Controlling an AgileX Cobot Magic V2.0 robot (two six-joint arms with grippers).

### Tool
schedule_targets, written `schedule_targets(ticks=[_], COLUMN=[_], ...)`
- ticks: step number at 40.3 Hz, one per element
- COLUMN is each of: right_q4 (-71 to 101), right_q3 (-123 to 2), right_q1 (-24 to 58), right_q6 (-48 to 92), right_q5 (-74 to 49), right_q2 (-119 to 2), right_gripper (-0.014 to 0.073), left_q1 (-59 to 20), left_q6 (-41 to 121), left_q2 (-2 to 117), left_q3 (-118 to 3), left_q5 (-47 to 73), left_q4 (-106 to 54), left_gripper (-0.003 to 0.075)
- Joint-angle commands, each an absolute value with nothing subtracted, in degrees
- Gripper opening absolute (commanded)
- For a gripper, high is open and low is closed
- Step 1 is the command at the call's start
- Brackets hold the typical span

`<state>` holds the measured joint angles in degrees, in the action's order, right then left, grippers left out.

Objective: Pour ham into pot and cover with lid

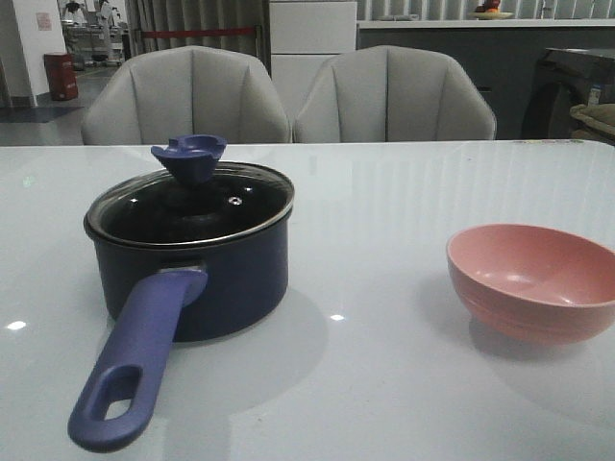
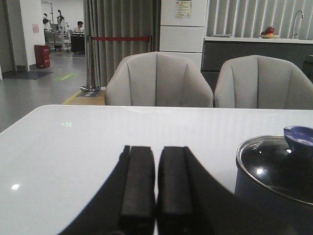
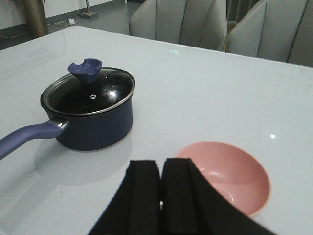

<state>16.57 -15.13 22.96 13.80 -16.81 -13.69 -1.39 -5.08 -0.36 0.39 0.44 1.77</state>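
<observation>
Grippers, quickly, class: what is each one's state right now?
Left gripper: shut, holding nothing.
Right gripper: shut, holding nothing.

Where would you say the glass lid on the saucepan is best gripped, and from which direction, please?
Probably by its blue-purple knob, coming straight down from above. The lid lies flat on the pot, its steel rim flush with the pot's edge, so the rim offers no purchase. The flared knob stands proud, and a claw could close under its wide top.

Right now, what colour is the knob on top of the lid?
The knob on the lid is blue-purple, like the pot's handle. The front view shows it best.
</observation>
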Motion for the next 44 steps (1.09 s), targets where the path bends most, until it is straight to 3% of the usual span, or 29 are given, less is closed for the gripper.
schedule_targets(ticks=[1,26,44], right_q4=[16.84,15.52,2.51], right_q3=[-16.69,-16.39,-8.39], right_q1=[22.91,22.4,5.56], right_q6=[14.17,14.17,4.01], right_q5=[-12.78,-12.7,-5.02], right_q2=[-14.17,-14.17,-6.87], right_gripper=[0.0141,0.0141,0.0141], left_q1=[-1.49,-1.49,-1.49], left_q6=[-5.62,-5.62,-5.62], left_q2=[-1.53,-1.53,-1.53], left_q3=[2.12,2.12,2.12], left_q5=[-4.22,-4.22,-4.22], left_q4=[1.27,1.27,1.27], left_gripper=[0.0114,0.0114,0.0114])
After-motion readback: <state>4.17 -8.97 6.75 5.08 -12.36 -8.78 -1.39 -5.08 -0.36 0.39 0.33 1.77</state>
